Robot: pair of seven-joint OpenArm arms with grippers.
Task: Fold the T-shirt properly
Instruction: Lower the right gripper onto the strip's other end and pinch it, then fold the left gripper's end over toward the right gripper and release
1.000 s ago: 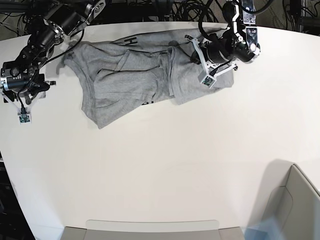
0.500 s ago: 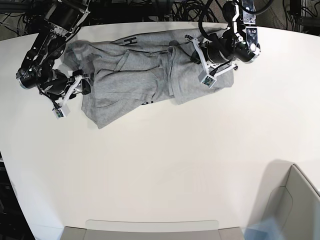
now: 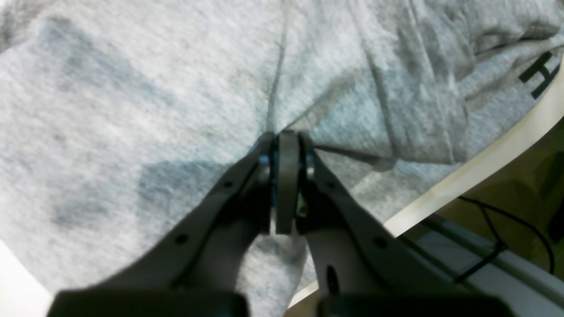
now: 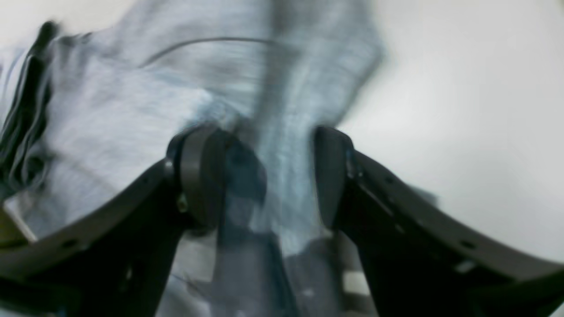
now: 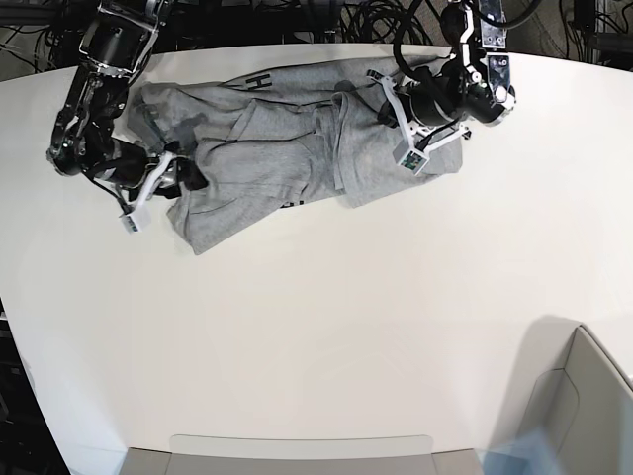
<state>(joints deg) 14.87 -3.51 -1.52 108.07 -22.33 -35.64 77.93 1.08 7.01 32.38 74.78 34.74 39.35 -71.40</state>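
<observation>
The heather-grey short-sleeved cotton T-shirt point(image 5: 287, 158) is lying crumpled along the far edge of the white tabletop point(image 5: 326, 336), spread sideways with a bunch of folds running through the middle. A bit of black block lettering point(image 5: 259, 81) peeks out on the shirt's far edge, and the left wrist view catches an "H" of it too point(image 3: 538, 75).

The left gripper point(image 3: 285, 145) sits over the end of the shirt that's on the right in the base view. Its jaws are pinched right together, and the shirt fabric puckers into a crease below the tips, but it hasn't got any cloth nipped there.

The right gripper point(image 4: 264, 176) is at the opposite end of the shirt, at the edge nearest the dark arm. Its jaws are spread wide with a ridge of grey fabric standing up between the two pads point(image 4: 200, 171), but they aren't squeezing it. That wrist view is pretty motion-blurred, so can't tell whether the pads actually touch the cloth. Beyond that end of the shirt it's just bare white table.
</observation>
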